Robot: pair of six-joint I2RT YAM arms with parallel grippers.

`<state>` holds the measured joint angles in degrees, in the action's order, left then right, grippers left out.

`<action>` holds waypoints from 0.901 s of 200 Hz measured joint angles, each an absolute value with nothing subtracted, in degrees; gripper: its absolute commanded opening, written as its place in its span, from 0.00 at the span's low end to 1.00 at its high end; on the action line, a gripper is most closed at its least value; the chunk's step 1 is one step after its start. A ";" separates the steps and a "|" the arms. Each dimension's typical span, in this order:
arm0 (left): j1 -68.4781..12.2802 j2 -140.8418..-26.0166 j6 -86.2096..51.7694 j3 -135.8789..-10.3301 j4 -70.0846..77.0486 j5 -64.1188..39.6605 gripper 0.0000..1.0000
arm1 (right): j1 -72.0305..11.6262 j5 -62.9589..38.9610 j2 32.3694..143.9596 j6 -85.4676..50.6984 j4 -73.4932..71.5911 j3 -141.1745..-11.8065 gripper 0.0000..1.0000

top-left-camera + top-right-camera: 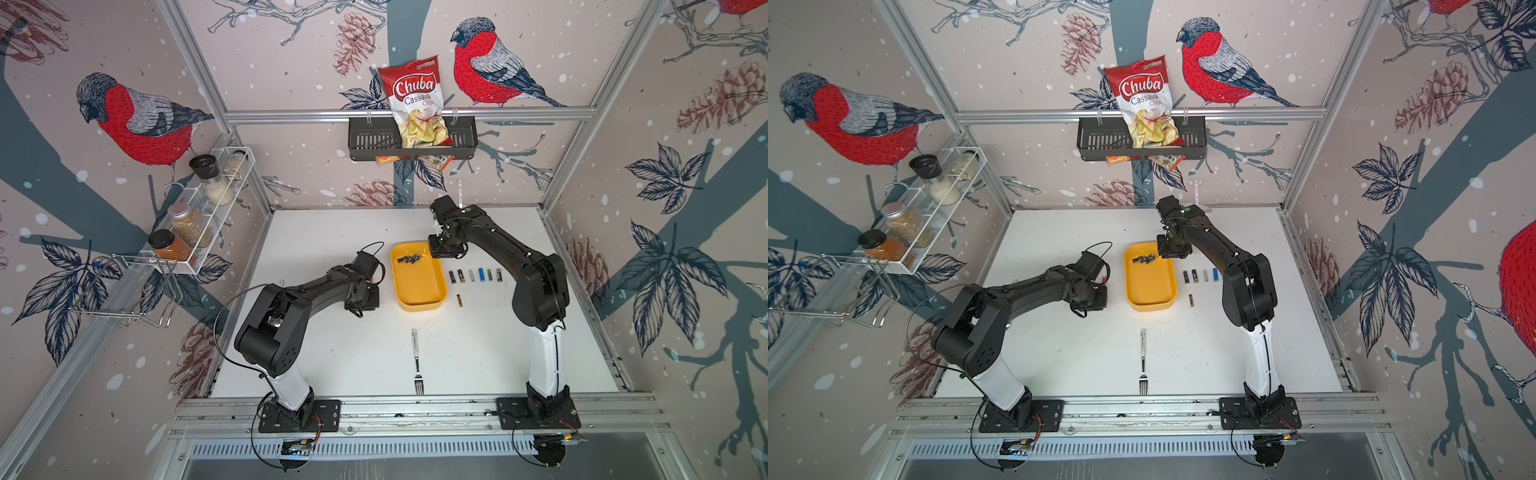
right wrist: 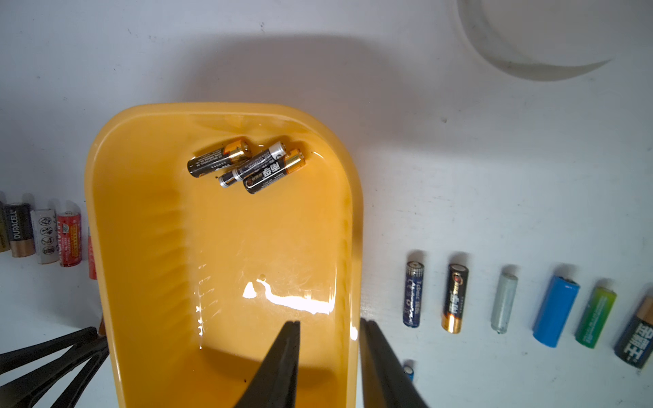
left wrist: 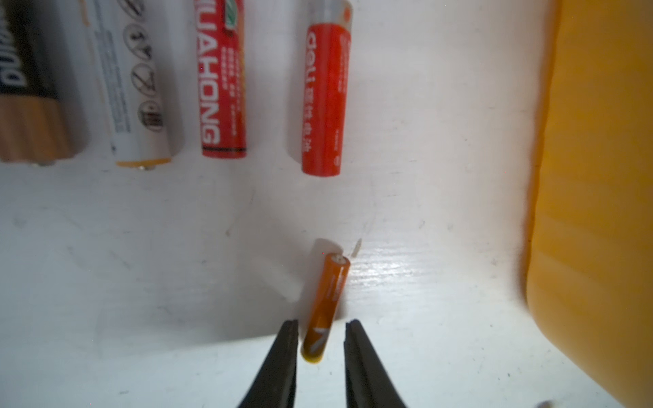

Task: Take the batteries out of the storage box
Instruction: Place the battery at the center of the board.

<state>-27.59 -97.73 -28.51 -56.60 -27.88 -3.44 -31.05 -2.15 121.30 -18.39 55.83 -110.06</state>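
The yellow storage box (image 1: 417, 286) (image 1: 1150, 286) lies mid-table with black-and-gold and black-and-silver batteries (image 2: 247, 164) (image 1: 409, 259) at its far end. Several batteries (image 1: 476, 275) lie in a row on the table to its right, and one more (image 1: 459, 300) nearer the front. Left of the box lie a black-copper, a white, a red (image 3: 222, 77) and an orange-red cell. My left gripper (image 3: 323, 323) is open beside the box, a small orange battery (image 3: 328, 293) lying loose between its fingers. My right gripper (image 2: 328, 323) is open over the box's right wall, holding nothing.
A silver fork (image 1: 417, 361) lies near the front edge. The rim of a white cup (image 2: 530, 53) shows beyond the box at the back. On the back wall hangs a black basket (image 1: 365, 143) with a chips bag; a spice rack (image 1: 199, 212) is on the left wall.
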 measured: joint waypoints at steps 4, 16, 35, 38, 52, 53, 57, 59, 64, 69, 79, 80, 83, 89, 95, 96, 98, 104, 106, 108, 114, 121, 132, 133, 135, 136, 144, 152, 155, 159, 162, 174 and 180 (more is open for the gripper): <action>-27.59 -97.76 -28.51 -56.60 -27.81 -3.44 0.27 | -31.05 -2.15 121.30 -18.39 55.83 -110.06 0.35; -27.59 -97.97 -28.51 -56.60 -27.68 -3.44 0.25 | -31.05 -2.15 121.30 -18.39 55.86 -110.06 0.35; -27.59 -98.15 -28.51 -56.60 -27.66 -3.49 0.21 | -31.05 -2.15 121.30 -18.39 55.86 -110.06 0.35; -27.59 -98.15 -28.51 -56.60 -27.66 -3.51 0.21 | -31.05 -2.15 121.30 -18.39 55.86 -110.06 0.35; -27.59 -98.15 -28.51 -56.60 -27.66 -3.86 0.19 | -31.05 -2.15 121.30 -18.39 55.86 -110.04 0.35; -27.59 -98.15 -28.51 -56.60 -27.66 -3.90 0.19 | -31.05 -2.15 121.30 -18.39 55.86 -110.04 0.35; -27.59 -98.17 -28.51 -56.60 -27.66 -4.10 0.19 | -31.05 -2.15 121.30 -18.39 55.86 -110.04 0.35; -27.59 -98.17 -28.51 -56.60 -27.66 -4.08 0.19 | -31.05 -2.15 121.30 -18.39 55.86 -110.04 0.35; -27.59 -98.19 -28.51 -56.60 -27.66 -4.08 0.18 | -31.03 -2.15 121.30 -18.39 55.88 -110.02 0.35; -27.59 -98.21 -28.51 -56.60 -27.66 -4.08 0.17 | -31.03 -2.15 121.30 -18.39 55.88 -110.02 0.35; -27.59 -98.24 -28.51 -56.60 -27.66 -4.08 0.16 | -31.03 -2.15 121.30 -18.39 55.88 -110.02 0.35; -27.59 -98.24 -28.51 -56.60 -27.66 -4.08 0.16 | -31.03 -2.15 121.30 -18.39 55.88 -110.02 0.35; -27.59 -98.24 -28.51 -56.60 -27.66 -4.08 0.16 | -31.03 -2.15 121.30 -18.39 55.86 -110.00 0.35; -27.59 -98.24 -28.51 -56.60 -27.66 -4.08 0.16 | -31.03 -2.15 121.30 -18.39 55.86 -109.91 0.35; -27.59 -98.24 -28.53 -56.60 -27.66 -4.08 0.16 | -31.03 -2.15 121.30 -18.39 55.92 -109.86 0.35; -27.59 -98.24 -28.53 -56.60 -27.66 -4.08 0.16 | -31.03 -2.15 121.30 -18.39 55.92 -109.84 0.35; -27.59 -98.24 -28.53 -56.60 -27.66 -4.08 0.16 | -31.03 -2.15 121.30 -18.39 55.90 -109.82 0.35; -27.59 -98.24 -28.53 -56.60 -27.66 -4.08 0.18 | -31.03 -2.15 121.30 -18.39 55.94 -109.78 0.35; -27.59 -98.24 -28.53 -56.60 -27.66 -4.08 0.18 | -31.03 -2.15 121.30 -18.39 55.94 -109.75 0.35; -27.59 -98.24 -28.53 -56.60 -27.66 -4.08 0.19 | -31.03 -2.15 121.30 -18.39 55.94 -109.73 0.35; -27.59 -98.24 -28.51 -56.60 -27.66 -4.08 0.21 | -31.00 -2.15 121.30 -18.39 55.94 -109.69 0.35; -27.59 -98.26 -28.53 -56.60 -27.66 -4.08 0.23 | -30.96 -2.15 121.30 -18.39 55.94 -109.62 0.35; -27.59 -98.26 -28.53 -56.60 -27.66 -4.08 0.25 | -30.94 -2.15 121.30 -18.39 55.99 -109.54 0.35; -27.59 -98.26 -28.53 -56.60 -27.66 -4.08 0.25 | -30.94 -2.15 121.30 -18.39 55.99 -109.54 0.35; -27.57 -98.26 -28.53 -56.60 -27.66 -4.08 0.26 | -30.94 -2.15 121.30 -18.39 55.99 -109.54 0.35; -27.57 -98.26 -28.53 -56.60 -27.66 -4.08 0.26 | -30.94 -2.15 121.30 -18.39 55.99 -109.54 0.35; -27.57 -98.26 -28.53 -56.60 -27.66 -4.08 0.27 | -30.94 -2.15 121.30 -18.39 55.99 -109.54 0.35; -27.57 -98.26 -28.53 -56.60 -27.66 -4.08 0.28 | -30.92 -2.15 121.30 -18.39 55.96 -109.54 0.35; -27.57 -98.26 -28.53 -56.60 -27.66 -4.08 0.29 | -30.92 -2.15 121.30 -18.39 55.99 -109.54 0.35; -27.57 -98.26 -28.53 -56.60 -27.66 -4.08 0.29 | -30.92 -2.15 121.30 -18.39 55.99 -109.54 0.35; -27.57 -98.26 -28.53 -56.60 -27.66 -4.08 0.29 | -30.92 -2.15 121.30 -18.39 55.99 -109.54 0.35; -27.57 -98.26 -28.53 -56.60 -27.66 -4.08 0.29 | -30.92 -2.15 121.30 -18.39 55.99 -109.54 0.35; -27.57 -98.26 -28.53 -56.60 -27.66 -4.05 0.30 | -30.92 -2.15 121.30 -18.39 55.99 -109.54 0.35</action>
<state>-27.57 -98.26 -28.53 -56.60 -27.66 -4.05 -30.92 -2.15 121.30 -18.39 55.99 -109.54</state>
